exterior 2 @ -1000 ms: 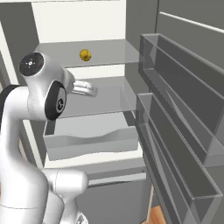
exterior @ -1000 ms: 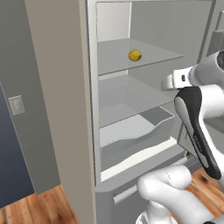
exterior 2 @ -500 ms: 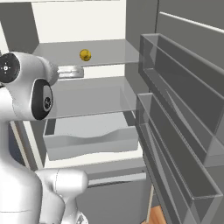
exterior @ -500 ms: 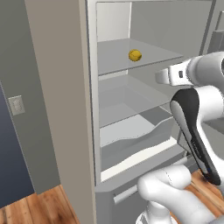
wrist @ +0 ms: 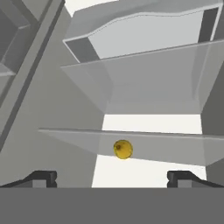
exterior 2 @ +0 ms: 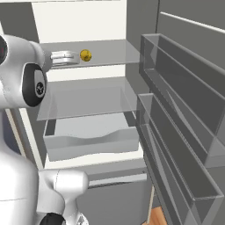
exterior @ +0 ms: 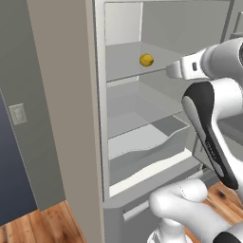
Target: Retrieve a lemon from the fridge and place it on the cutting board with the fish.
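One small round yellow lemon is sitting on the tall light-grey fridge's upper shelf, just beyond the tool, which is gaping wide and empty.

Colours at the open fridge

The lemon was yellow with a small brown spot. The fridge was light grey, its shelves translucent grey and its back wall white. The arm was white with dark joints, the floor reddish-brown wood.
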Robot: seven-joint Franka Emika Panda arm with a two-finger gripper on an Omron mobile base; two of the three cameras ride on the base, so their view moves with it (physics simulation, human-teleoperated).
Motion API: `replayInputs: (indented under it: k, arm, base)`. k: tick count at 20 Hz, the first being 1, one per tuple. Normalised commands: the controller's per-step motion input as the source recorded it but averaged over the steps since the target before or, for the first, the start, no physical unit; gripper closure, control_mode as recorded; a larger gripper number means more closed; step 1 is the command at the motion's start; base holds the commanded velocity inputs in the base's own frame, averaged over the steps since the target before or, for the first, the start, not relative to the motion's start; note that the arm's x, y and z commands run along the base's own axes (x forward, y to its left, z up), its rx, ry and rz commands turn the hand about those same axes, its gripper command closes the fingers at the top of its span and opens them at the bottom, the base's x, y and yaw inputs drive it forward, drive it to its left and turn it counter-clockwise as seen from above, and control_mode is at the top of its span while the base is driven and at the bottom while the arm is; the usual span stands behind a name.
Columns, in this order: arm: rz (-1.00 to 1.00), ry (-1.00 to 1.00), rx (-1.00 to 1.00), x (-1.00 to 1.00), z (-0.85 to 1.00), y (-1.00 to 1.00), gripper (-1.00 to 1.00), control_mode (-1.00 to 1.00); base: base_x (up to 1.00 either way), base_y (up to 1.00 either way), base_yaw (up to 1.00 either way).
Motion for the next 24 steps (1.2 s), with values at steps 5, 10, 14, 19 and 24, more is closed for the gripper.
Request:
replayInputs:
  k: [5,10,14,19,24]
  arm:
    - [-0.01,0.01,0.1,0.22,0.0,0.25,-1.0,-1.0]
    - [0.0,0.18,0.0,0.42,-0.09,0.09,-1.0,-1.0]
    - [0.04,0.08,0.0,0.56,-0.14,0.0,-1.0,-1.0]
    - [0.06,0.0,0.0,0.52,-0.16,0.0,-1.0,-1.0]
    - [0.0,0.0,-0.01,0.42,-0.14,0.0,-1.0,-1.0]
  base:
    - [0.0,0.0,0.0]
    - [0.0,0.0,0.0]
    - [0.0,0.0,0.0]
    - [0.0,0.0,0.0]
    - [0.0,0.0,0.0]
